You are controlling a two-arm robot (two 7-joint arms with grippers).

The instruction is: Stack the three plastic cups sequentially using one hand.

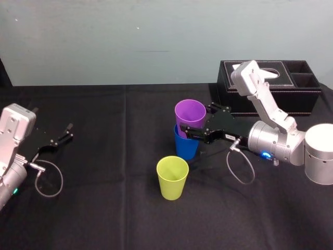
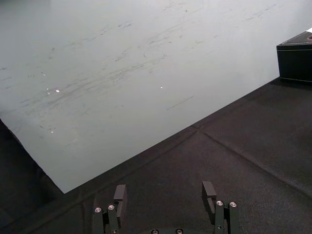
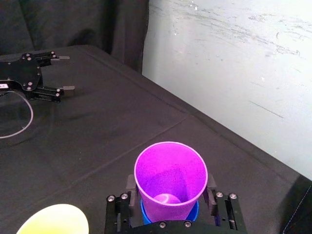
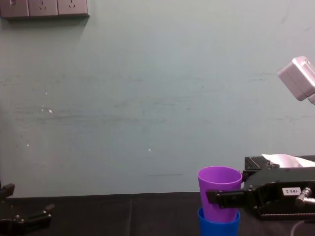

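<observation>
Right gripper (image 1: 196,124): the fingers are opening on opposite sides of the purple cup (image 3: 170,178), just above the blue rim, at the centre of the head view. The grip was taken above the blue rim, presumably so that the tapered lower part was left free to slide into another cup. The purple cup is stood upright with its base inside the blue cup (image 4: 218,224), which is stood on the black tablecloth (image 1: 104,208). Much of the purple wall is seen above the blue rim, so full seating cannot be confirmed. The first nesting is judged nearly done; release is under way.

The yellow-green cup (image 1: 173,177) is stood upright and alone, near the stack but apart from it, at lower centre of the head view. It is judged to be the last piece.

A tissue box (image 1: 260,101) is set at upper right, behind the right arm.

Left gripper (image 2: 164,195): the fingers are spread with nothing between them. It is parked at the left edge of the head view, since one hand is specified.
</observation>
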